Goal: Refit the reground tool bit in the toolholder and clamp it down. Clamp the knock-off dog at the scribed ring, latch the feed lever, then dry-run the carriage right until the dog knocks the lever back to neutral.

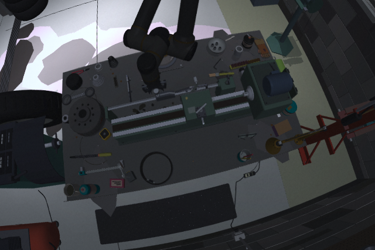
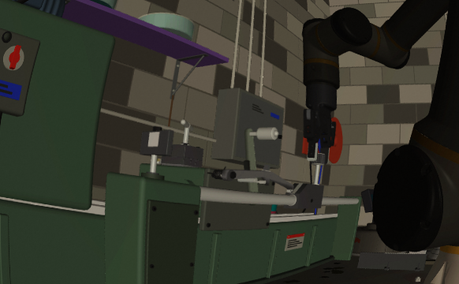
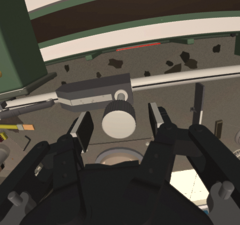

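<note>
My gripper (image 3: 118, 123) (image 2: 316, 152) (image 1: 154, 88) is open and holds nothing; it hangs straight over the knurled clamp knob (image 3: 118, 119) (image 2: 317, 171) of the knock-off dog, with a finger to either side of the knob. The dog (image 3: 94, 94) (image 2: 307, 197) (image 1: 162, 95) is a grey block on the round stop rod (image 3: 186, 76) (image 2: 249, 196) along the lathe's near side. The green carriage (image 1: 197, 106) (image 3: 18, 43) with its toolholder (image 2: 172, 148) sits on the bed to the dog's side. A grey lever (image 2: 261, 177) reaches from the carriage toward the dog.
Behind the lathe is a brick wall with a grey control box (image 2: 249, 128) and a purple shelf (image 2: 142, 35). The green headstock (image 1: 269, 87) stands at one end of the bed (image 1: 151, 120). Loose tools, discs and a rubber ring (image 1: 156, 168) litter the bench.
</note>
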You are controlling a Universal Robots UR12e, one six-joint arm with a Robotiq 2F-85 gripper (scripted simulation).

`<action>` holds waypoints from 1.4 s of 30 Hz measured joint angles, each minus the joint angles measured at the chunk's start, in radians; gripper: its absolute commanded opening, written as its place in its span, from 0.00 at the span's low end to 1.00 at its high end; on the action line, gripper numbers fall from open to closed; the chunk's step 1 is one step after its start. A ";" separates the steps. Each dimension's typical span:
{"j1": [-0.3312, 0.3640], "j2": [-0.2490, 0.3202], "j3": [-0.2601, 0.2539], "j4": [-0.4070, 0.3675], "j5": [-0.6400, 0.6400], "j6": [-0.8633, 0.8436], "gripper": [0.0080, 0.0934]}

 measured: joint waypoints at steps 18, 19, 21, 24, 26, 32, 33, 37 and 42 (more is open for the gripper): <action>0.000 0.005 0.010 -0.015 0.000 0.000 0.70; 0.000 0.005 0.010 -0.015 0.000 0.000 0.70; 0.000 0.005 0.010 -0.015 0.000 0.000 0.70; 0.000 0.005 0.010 -0.015 0.000 0.000 0.70; 0.000 0.005 0.010 -0.015 0.000 0.000 0.70; 0.000 0.005 0.010 -0.015 0.000 0.000 0.70; 0.000 0.005 0.010 -0.015 0.000 0.000 0.70; 0.000 0.005 0.010 -0.015 0.000 0.000 0.70; 0.000 0.005 0.010 -0.015 0.000 0.000 0.58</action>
